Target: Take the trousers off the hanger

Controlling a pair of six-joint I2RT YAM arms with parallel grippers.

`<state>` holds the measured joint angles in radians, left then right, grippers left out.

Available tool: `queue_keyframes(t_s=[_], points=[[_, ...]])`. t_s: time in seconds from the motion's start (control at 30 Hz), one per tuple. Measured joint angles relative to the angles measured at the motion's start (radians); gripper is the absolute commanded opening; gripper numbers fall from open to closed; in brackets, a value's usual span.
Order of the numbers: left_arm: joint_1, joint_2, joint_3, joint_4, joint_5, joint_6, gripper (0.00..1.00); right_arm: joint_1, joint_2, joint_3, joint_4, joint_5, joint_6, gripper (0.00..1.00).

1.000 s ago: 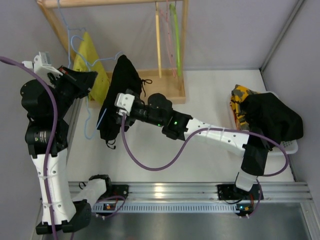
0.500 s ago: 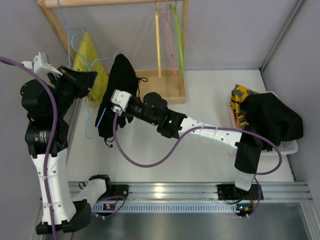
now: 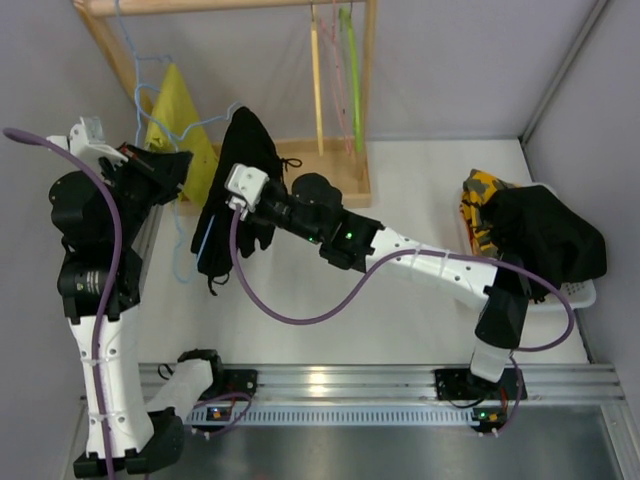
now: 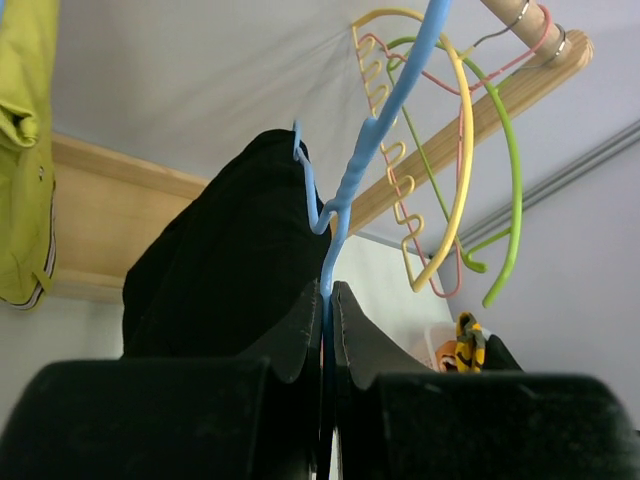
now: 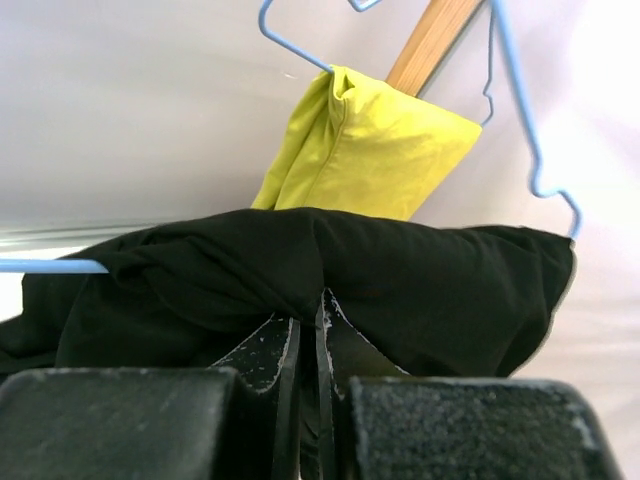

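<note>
The black trousers (image 3: pixel 240 185) hang folded over the thin light-blue hanger (image 3: pixel 204 234) in front of the wooden rack. My left gripper (image 3: pixel 165 168) is shut on the hanger's wire beside them. In the left wrist view the blue hanger (image 4: pixel 345 190) runs up from between the shut left gripper (image 4: pixel 327 292), with the trousers (image 4: pixel 225 265) to the left. My right gripper (image 3: pixel 232 215) presses into the trousers from the right. Seen from the right wrist, the right gripper (image 5: pixel 320 305) is shut on a pinch of the trousers (image 5: pixel 400 275), and the hanger (image 5: pixel 50 266) passes behind.
A yellow-green garment (image 3: pixel 182 125) hangs on another blue hanger behind the trousers. Yellow, pink and green hangers (image 3: pixel 345 80) dangle from the wooden rack (image 3: pixel 335 175). A white basket (image 3: pixel 578 292) at the right holds black and patterned clothes.
My right gripper has gone from open to shut, pinching the trousers' fabric, after reaching further left into them. The left arm has shifted slightly and still holds the hanger.
</note>
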<state>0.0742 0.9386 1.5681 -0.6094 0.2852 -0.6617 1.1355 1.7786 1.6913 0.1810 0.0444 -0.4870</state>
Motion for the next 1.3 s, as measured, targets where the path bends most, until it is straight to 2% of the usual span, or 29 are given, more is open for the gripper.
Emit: queue_keyframes(t_s=[0.43,0.8,1.1,1.3], points=[[0.000,-0.044,-0.144,0.017,-0.069,0.056,0.00,0.002,-0.123,0.024,-0.082,-0.047,0.055,0.00],[0.000,-0.071,-0.284,0.018,-0.098,0.092,0.00,0.003,-0.134,0.131,-0.107,-0.051,0.069,0.00],[0.000,-0.086,-0.357,0.018,-0.104,0.099,0.00,0.003,-0.177,0.173,-0.077,-0.014,0.044,0.00],[0.000,-0.090,-0.404,0.018,-0.112,0.114,0.00,0.003,-0.264,0.173,-0.035,0.016,0.022,0.00]])
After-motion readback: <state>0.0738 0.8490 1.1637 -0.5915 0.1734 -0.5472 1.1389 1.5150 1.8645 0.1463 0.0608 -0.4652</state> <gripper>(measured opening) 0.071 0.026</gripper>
